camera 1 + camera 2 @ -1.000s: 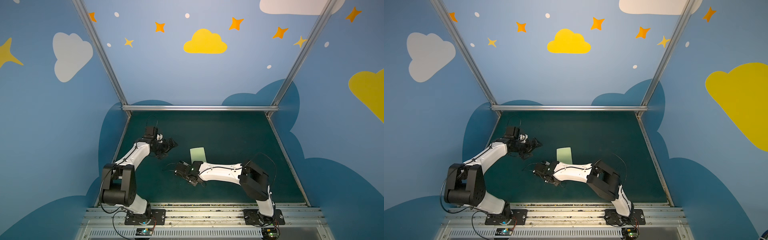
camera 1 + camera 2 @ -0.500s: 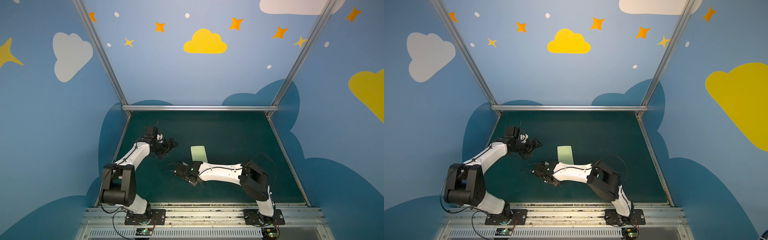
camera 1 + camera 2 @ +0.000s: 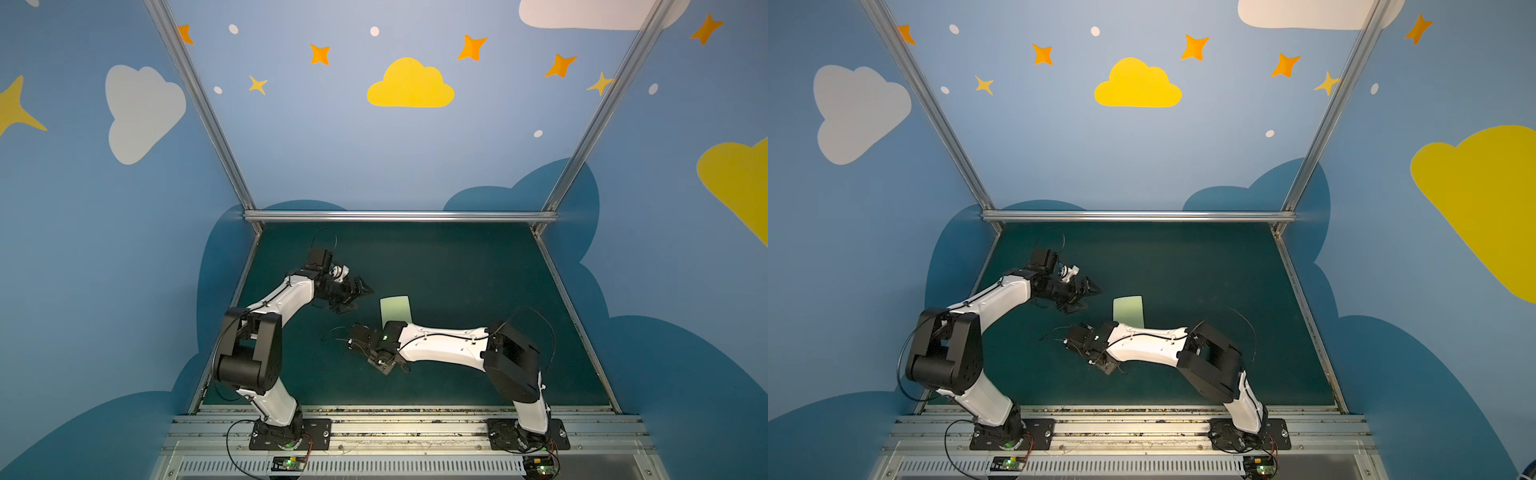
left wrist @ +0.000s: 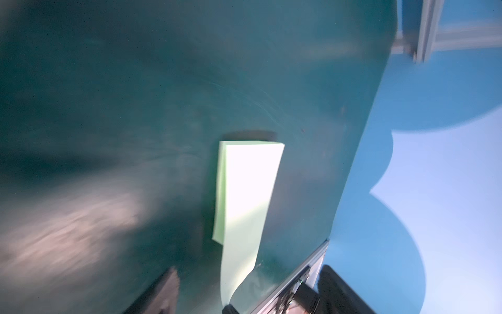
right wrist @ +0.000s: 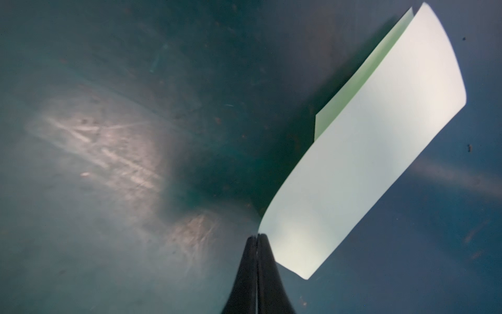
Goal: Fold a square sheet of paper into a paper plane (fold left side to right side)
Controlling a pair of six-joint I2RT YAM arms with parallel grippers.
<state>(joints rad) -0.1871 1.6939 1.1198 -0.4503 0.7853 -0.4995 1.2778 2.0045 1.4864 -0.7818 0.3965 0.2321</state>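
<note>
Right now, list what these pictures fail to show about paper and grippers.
Near end of the square sheet of paper: behind the right arm, both top views.
Whether the right gripper pinches its corner or only touches: hidden by the fingers, right wrist view.
Fingers of the left gripper: cut by the frame edge, blurred, left wrist view.

Robotics lab test cell, dressed as a cartoon sky.

Two white-and-black robot arms (image 3: 440, 345) are bolted to a slotted silver metal rail (image 3: 395, 432) at the front of a dark teal work mat (image 3: 457, 266). Bare aluminium frame bars (image 3: 399, 216) box in the mat. The blue wall panels (image 3: 332, 145) carry a painted yellow cloud (image 3: 409, 85) and orange stars (image 3: 320, 54). Small circuit boards with green lights (image 3: 291, 462) and loose cables sit by the rail.
</note>
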